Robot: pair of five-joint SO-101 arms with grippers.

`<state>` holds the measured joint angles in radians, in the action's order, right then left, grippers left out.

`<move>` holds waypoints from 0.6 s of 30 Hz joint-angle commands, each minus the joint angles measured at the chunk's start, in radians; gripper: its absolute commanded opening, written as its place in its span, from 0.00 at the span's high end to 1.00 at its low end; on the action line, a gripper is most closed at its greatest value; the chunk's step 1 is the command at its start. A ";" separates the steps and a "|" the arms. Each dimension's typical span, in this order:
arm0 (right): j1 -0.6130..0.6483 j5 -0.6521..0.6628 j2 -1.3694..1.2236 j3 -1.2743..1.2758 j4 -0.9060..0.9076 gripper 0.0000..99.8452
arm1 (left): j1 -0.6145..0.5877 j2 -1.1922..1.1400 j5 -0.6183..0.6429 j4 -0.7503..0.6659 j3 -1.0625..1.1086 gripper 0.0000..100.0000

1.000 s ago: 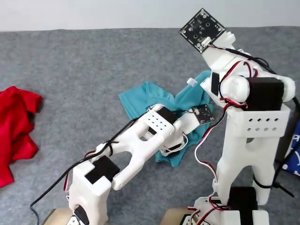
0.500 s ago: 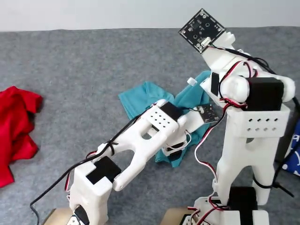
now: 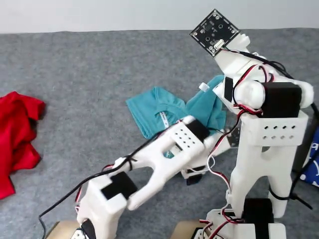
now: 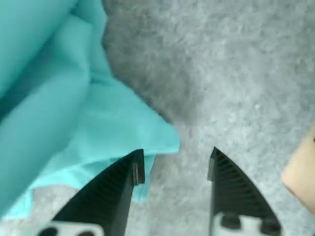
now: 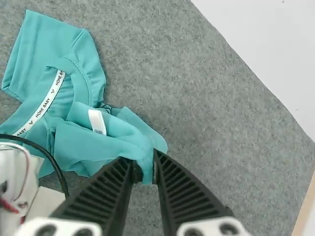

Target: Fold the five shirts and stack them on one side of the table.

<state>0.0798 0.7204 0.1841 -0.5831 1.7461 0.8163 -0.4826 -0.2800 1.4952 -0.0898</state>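
A teal shirt (image 3: 164,112) lies crumpled in the middle of the grey felt table (image 3: 89,74), collar and white tag facing up. In the right wrist view my right gripper (image 5: 144,172) is shut on a raised fold of that teal shirt (image 5: 59,88), at the shirt's right side. My left gripper (image 4: 174,164) is open just above the felt, with one fingertip (image 4: 134,167) at a loose corner of the teal shirt (image 4: 59,108) and nothing between the fingers. In the high view the left arm (image 3: 169,149) lies across the shirt's near edge.
A red shirt (image 3: 17,139) lies bunched at the table's left edge. Part of a blue patterned shirt (image 3: 311,167) shows at the right edge behind the right arm's base (image 3: 264,159). Bare felt spreads over the far and left-middle areas.
My left arm has swung to the right and toward the near edge, off the teal shirt's middle to its near corner. The right arm has kept still with the fold in its grip.
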 commanded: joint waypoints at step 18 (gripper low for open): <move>0.002 0.003 0.002 -0.008 0.005 0.99 | -0.106 -0.164 0.005 0.011 -0.183 0.79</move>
<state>0.0798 0.7204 0.1841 -0.5831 1.7461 0.7165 -0.6498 -0.2754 1.4891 -0.2340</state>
